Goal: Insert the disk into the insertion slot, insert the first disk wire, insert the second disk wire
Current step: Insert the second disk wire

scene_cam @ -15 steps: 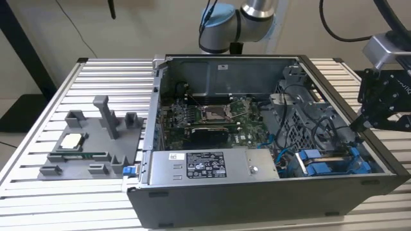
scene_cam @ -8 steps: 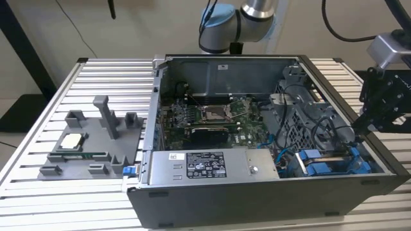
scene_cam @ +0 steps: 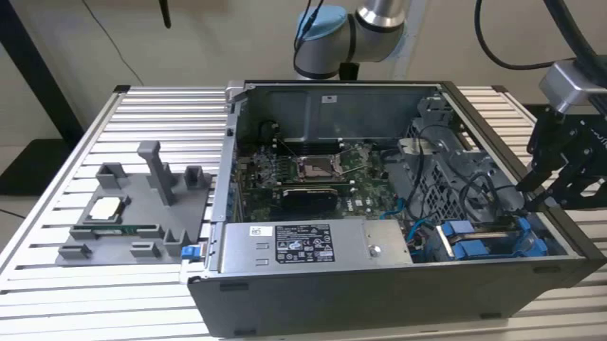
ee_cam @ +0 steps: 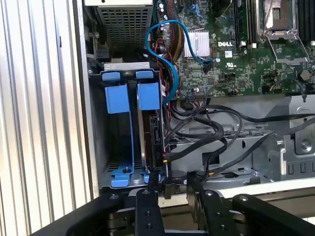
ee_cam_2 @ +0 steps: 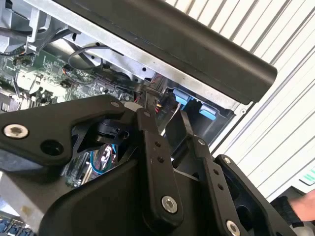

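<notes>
The disk stands edge-on inside the insertion slot, the grey bay with blue fittings at the case's near corner on the exterior view's right. Black disk wires run from the motherboard side to the disk's end. My gripper sits just outside the case wall at that end, and its black fingers flank a black wire plug. In the exterior view the gripper hangs over the case's right wall. The second wrist view shows the gripper pointing into the case beside the blue fittings.
The open computer case lies on a slatted metal table. Inside are the motherboard and a labelled power-supply box. A grey fixture holding small parts stands at the exterior view's left. A blue cable loops above the bay.
</notes>
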`<state>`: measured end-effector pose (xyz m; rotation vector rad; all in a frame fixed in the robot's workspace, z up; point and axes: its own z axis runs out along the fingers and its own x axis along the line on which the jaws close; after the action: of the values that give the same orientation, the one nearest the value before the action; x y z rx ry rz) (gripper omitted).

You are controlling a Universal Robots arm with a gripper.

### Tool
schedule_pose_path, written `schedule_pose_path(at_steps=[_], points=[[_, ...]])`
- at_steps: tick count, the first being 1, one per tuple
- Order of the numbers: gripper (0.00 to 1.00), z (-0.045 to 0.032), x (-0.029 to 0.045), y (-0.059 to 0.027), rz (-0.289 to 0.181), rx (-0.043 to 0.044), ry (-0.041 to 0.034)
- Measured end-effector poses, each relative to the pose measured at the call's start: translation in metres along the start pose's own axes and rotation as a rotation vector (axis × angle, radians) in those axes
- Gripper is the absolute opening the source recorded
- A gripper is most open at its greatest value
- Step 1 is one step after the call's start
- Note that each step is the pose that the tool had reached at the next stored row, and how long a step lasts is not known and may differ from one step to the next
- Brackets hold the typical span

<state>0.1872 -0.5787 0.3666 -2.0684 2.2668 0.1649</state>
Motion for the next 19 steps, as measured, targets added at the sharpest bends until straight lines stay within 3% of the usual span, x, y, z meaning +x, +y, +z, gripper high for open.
schedule_pose_path(at_steps=[3,5,7,10,14,16,19], points=[[0.36,0.0038,0.0026,-0.0009,0.003,0.0004,-0.0003],[0.27,0.0055,0.004,-0.0016,0.006,0.0006,-0.0017],[0.27,0.0067,0.0053,-0.002,0.009,-0.0001,-0.0132],[0.27,0.0074,0.0062,-0.0021,0.012,-0.0032,-0.0504],[0.27,0.0078,0.0074,-0.0022,0.015,-0.0083,-0.1071],[0.27,0.0077,0.0079,-0.0022,0.015,-0.0113,-0.139],[0.27,0.0077,0.0083,-0.0027,0.015,-0.0169,-0.194]])
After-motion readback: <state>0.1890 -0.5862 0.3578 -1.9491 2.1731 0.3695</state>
